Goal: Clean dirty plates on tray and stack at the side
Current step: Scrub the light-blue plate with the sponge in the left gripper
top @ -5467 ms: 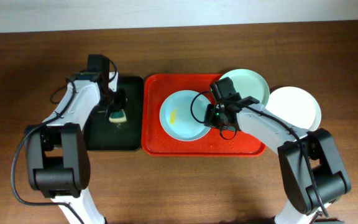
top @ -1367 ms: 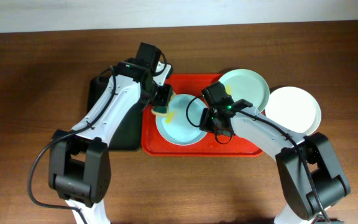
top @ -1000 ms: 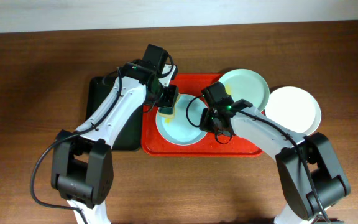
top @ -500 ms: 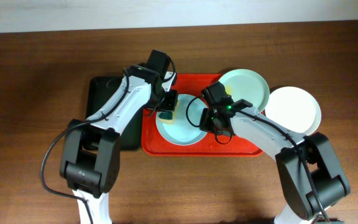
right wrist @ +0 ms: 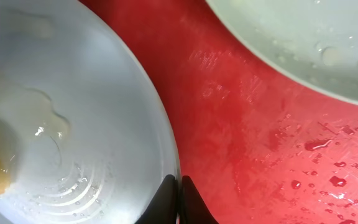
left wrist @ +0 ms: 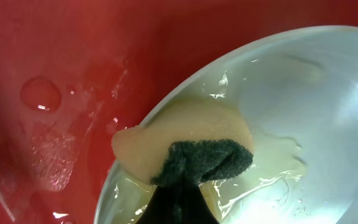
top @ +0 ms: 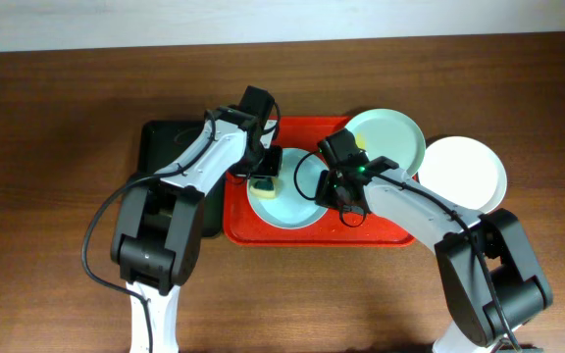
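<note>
The pale blue plate [top: 290,191] lies on the red tray [top: 263,231]. My left gripper [top: 264,171] is shut on a yellow sponge with a dark green scrub side [left wrist: 191,146] and presses it on the plate's wet left part [left wrist: 303,124]. My right gripper [top: 328,182] is shut on the blue plate's right rim [right wrist: 166,143]. The mint green plate [top: 392,139] leans over the tray's right end and shows in the right wrist view [right wrist: 309,43]. The cream-white plate [top: 467,171] lies on the table to the right.
A narrower black tray [top: 165,147] lies left of the red tray, partly under my left arm. Water drops sit on the red tray floor [right wrist: 328,180]. Bare wooden table [top: 47,196] surrounds both trays.
My left gripper carried the sponge from the black tray onto the blue plate and has slid it a little down and right. The right gripper has kept its hold on the rim.
</note>
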Tool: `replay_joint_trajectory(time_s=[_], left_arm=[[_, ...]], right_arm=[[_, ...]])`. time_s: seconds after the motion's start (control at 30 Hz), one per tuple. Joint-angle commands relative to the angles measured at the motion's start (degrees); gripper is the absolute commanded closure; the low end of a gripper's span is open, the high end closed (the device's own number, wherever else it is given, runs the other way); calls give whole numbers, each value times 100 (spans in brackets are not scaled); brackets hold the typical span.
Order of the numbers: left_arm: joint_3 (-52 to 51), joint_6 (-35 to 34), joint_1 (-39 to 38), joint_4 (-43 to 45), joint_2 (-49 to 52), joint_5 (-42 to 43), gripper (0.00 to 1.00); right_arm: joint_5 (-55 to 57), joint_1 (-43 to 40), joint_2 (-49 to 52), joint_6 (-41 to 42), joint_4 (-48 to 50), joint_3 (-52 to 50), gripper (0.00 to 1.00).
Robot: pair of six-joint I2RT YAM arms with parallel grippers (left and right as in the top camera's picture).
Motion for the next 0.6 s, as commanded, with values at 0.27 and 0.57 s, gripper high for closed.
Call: replay_joint_trajectory(time_s=[0.27, 0.57], left_arm=[[35, 17, -131, 278, 664, 2463, 100], [92, 219, 76, 103, -817, 1322, 100]], right_arm=[[125, 59, -63, 46, -24, -79, 96], [125, 59, -63, 44, -22, -79, 95]])
